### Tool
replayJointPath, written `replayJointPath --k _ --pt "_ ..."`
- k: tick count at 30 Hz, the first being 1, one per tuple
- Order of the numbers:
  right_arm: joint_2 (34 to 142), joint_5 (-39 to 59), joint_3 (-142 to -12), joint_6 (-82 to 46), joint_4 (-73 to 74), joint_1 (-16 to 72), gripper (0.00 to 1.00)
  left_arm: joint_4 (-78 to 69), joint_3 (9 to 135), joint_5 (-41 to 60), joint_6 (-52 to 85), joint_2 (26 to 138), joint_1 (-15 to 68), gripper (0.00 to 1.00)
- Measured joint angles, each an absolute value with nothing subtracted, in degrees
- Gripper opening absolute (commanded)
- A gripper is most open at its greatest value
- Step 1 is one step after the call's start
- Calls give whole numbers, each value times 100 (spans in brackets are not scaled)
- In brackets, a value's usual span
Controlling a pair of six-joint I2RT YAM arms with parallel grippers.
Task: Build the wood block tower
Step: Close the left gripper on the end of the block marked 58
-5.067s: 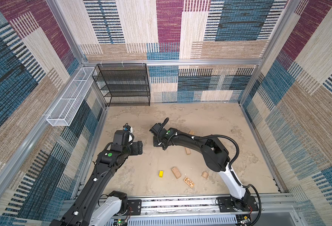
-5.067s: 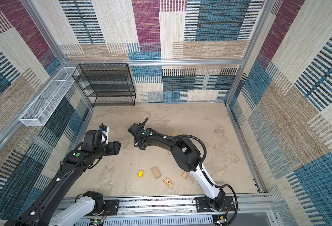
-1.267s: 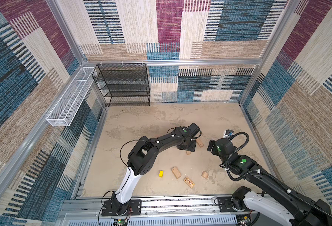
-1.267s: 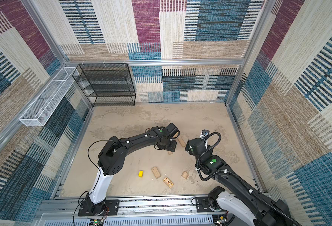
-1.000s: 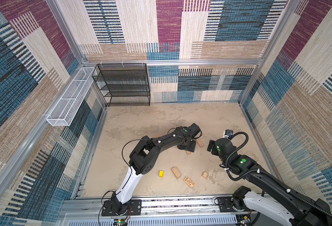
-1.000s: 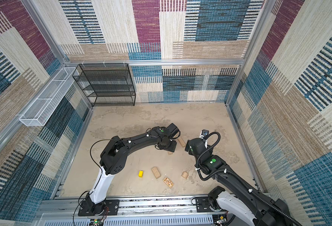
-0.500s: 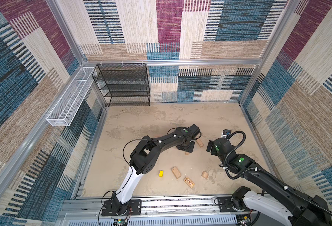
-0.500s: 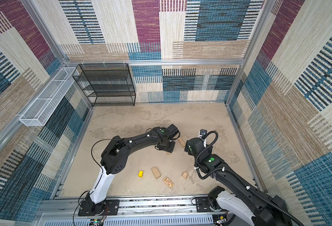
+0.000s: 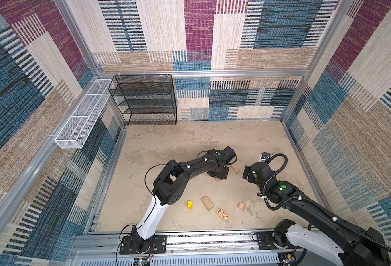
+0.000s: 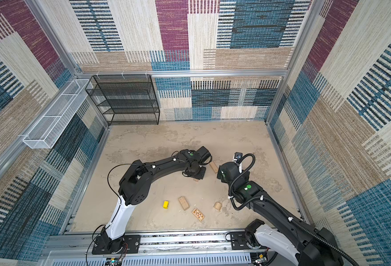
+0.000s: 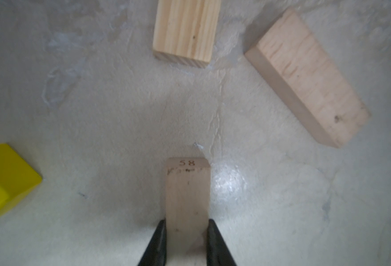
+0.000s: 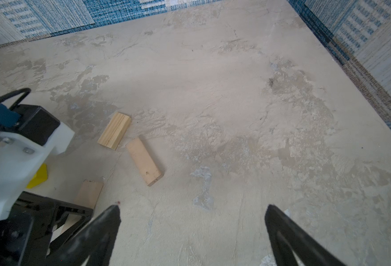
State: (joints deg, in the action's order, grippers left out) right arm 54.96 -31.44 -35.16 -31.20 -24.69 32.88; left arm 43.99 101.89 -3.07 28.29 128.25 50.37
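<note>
tan oblong wood block marked 58 (image 11: 187,195): lying on the beige table (image 9: 167,142), gripped on both long sides by the left fingers (image 11: 160,241). a grained tan oblong block (image 11: 185,30) and a paler tan oblong block (image 11: 309,78) lie flat near it, apart. a yellow block (image 11: 3,179) lies to one side. right fingers (image 12: 102,230): spread wide, empty, above the table.

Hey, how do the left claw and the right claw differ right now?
The left claw is closed on a tan block marked 58; the right claw stands wide open and empty. The left claw sits low at the table; the right claw hangs higher above it. Both have black, pointed fingers.
</note>
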Motion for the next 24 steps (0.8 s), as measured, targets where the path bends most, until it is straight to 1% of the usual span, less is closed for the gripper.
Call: replayJointPath --k 6,12,24 --pt "5498 -3142 -3509 -3118 -2464 3286 100 4407 10197 -307 2827 12825 5037 10" --pt "5470 -3138 -3507 -3096 -2464 3288 100 4449 10261 -301 2827 12862 5037 0" --pt "5446 -3072 -3496 -3096 -2471 3288 100 4482 10398 -257 2827 12912 5037 0"
